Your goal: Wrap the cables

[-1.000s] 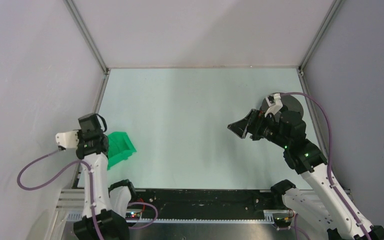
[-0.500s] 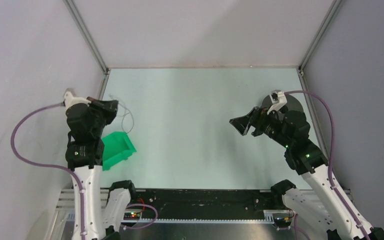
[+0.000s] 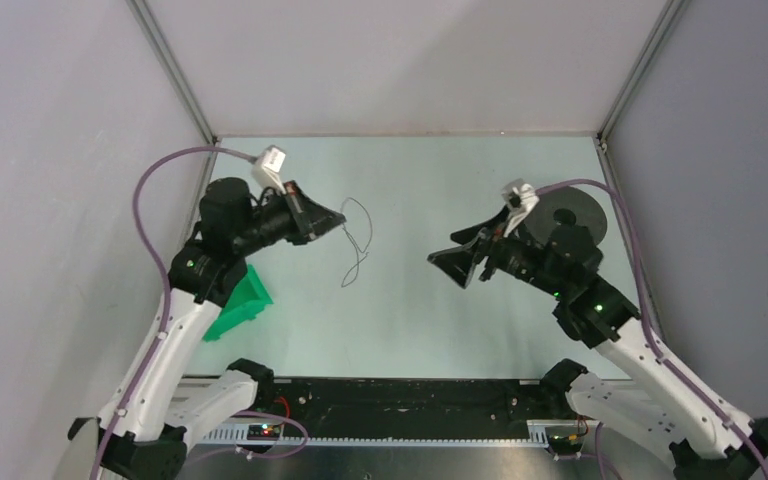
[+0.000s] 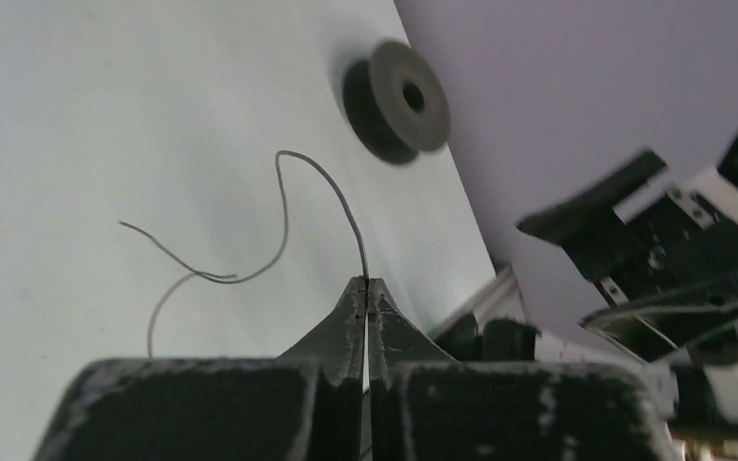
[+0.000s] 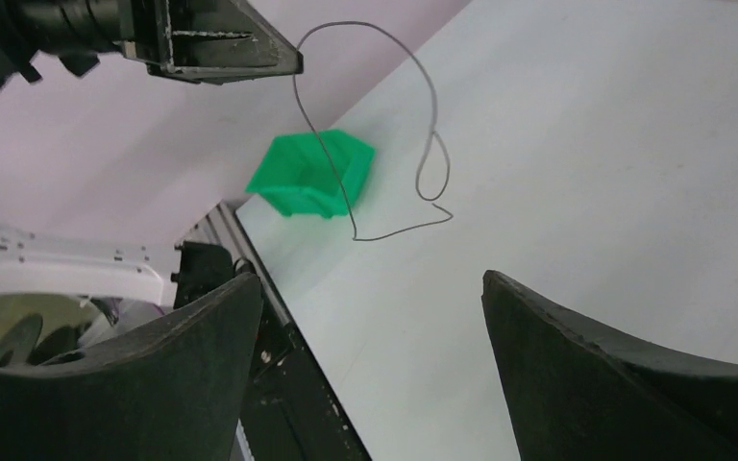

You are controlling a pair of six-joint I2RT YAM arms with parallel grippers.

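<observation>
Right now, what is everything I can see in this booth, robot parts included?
wire: one, thin black, dangling in curls from the left gripper over the table's left half
bin: one, green, near-left of the table, beside the left arm
spool: one, dark grey, far right of the table
table: one, pale green-white
left gripper: black, shut on the wire's end
right gripper: black, open, empty
arms: two, white and black, at the near edge

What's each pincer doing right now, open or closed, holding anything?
Left pincer: closed on the thin black wire.
Right pincer: open, holding nothing.
</observation>
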